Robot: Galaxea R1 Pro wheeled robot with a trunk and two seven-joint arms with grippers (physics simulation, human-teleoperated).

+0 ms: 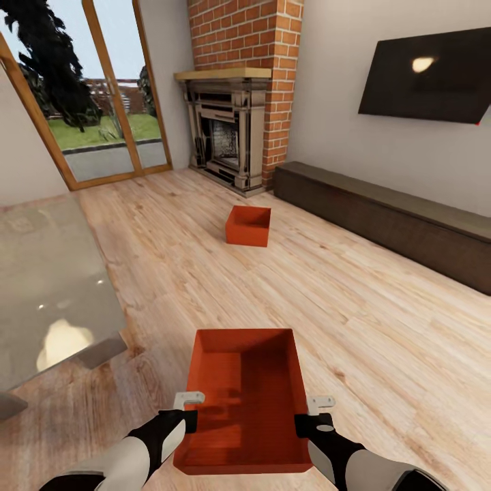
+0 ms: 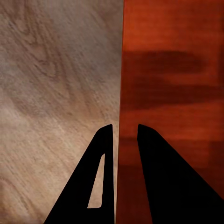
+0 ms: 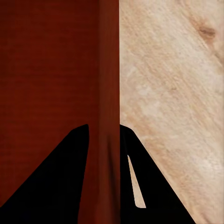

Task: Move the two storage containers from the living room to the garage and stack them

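Glass table (image 1: 48, 286) at left, fireplace (image 1: 228, 129) and low cabinet (image 1: 395, 218) ahead. Far tub (image 1: 248, 226) alone on the plank floor (image 1: 361, 320). Near tub (image 1: 242, 402) between both arms: left gripper (image 1: 184, 407) clamped on its left wall, right gripper (image 1: 312, 413) on its right wall.

Your arms (image 1: 136, 457) cut off at bottom edge of head view. Fingers (image 2: 105, 154) of left gripper (image 2: 125, 135) straddle near tub (image 1: 245, 402) wall, contact patch hidden. Glass table (image 1: 48, 286) cropped at left edge. Long cabinet (image 1: 395, 218) runs past right edge.
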